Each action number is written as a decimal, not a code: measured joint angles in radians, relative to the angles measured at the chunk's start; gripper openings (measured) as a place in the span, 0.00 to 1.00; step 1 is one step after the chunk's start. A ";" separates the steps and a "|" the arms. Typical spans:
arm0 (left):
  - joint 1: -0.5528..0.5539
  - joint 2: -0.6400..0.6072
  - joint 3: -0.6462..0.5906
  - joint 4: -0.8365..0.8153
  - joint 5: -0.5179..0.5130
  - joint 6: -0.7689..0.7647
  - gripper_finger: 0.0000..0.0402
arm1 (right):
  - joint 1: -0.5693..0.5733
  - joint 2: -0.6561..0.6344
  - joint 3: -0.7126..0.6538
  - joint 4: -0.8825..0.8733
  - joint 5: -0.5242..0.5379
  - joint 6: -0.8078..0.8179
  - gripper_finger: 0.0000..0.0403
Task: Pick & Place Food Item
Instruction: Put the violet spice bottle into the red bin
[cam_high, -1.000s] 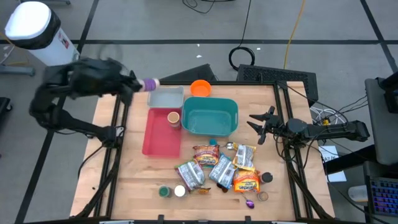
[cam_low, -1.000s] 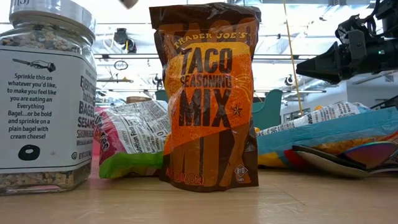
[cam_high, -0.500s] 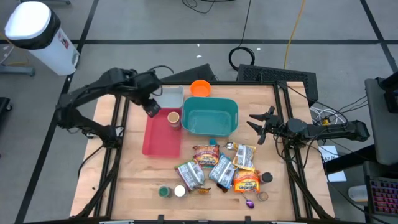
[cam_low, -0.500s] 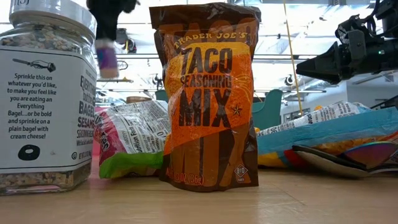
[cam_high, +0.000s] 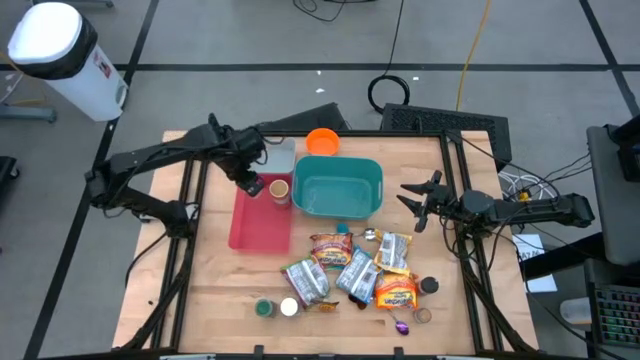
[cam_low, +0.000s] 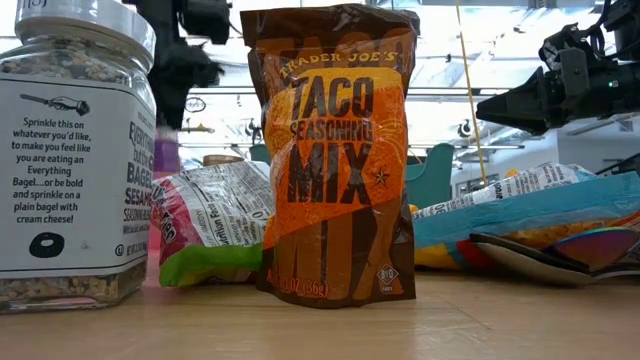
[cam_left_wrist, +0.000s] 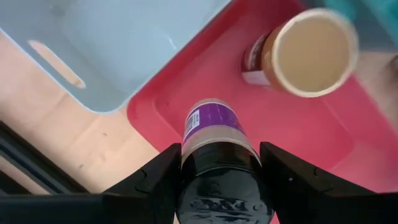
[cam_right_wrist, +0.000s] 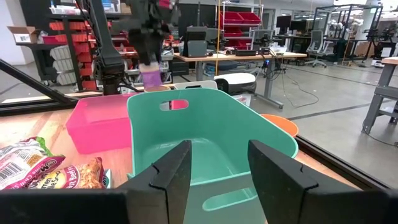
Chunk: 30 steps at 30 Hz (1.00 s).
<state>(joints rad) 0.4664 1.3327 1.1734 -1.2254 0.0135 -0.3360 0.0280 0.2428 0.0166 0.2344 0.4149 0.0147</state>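
A small jar with a purple label and a black lid (cam_left_wrist: 210, 121) hangs bottom down over the far end of the pink tray (cam_high: 258, 225), with my left gripper (cam_high: 249, 181) shut on it. Whether the jar's bottom touches the tray, I cannot tell. It also shows in the right wrist view as the jar (cam_right_wrist: 151, 76) above the tray's rim. A second jar with a tan lid (cam_high: 280, 189) stands in the tray beside it. My right gripper (cam_high: 414, 205) waits open at the table's right side, level, facing the teal bin (cam_high: 338, 187). My left gripper pinches the jar's lid end (cam_left_wrist: 219, 169) between its two fingers (cam_left_wrist: 163, 177), one on each side. The fingers come from above and point down. The jar hangs upright below them, lid up, over the pink tray.
A grey-blue bin (cam_high: 268, 157) and an orange bowl (cam_high: 322, 141) stand at the far edge. Several food packets (cam_high: 350, 272), small jars (cam_high: 276, 307) and a spoon lie toward the near edge. In the low view a seasoning jar (cam_low: 75, 160) and a taco mix packet (cam_low: 335, 160) stand close.
My left gripper has come down from above the table's far left corner toward the near side, over the pink tray. It has tipped from slanting to pointing down. The jar has gone with it, from lying sideways to hanging upright.
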 joint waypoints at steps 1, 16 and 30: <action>0.000 0.000 -0.015 0.010 0.000 -0.006 0.50 | 0.000 0.000 0.000 0.000 0.000 0.000 0.37; -0.238 0.005 -0.051 0.108 0.005 -0.223 0.50 | 0.000 0.000 0.000 0.000 0.000 0.000 0.37; -0.345 0.285 0.081 0.155 -0.050 -0.197 0.50 | 0.000 0.000 0.000 0.000 0.000 0.000 0.37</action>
<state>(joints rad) 0.1211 1.6175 1.2548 -1.0702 -0.0370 -0.5326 0.0279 0.2425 0.0169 0.2342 0.4145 0.0147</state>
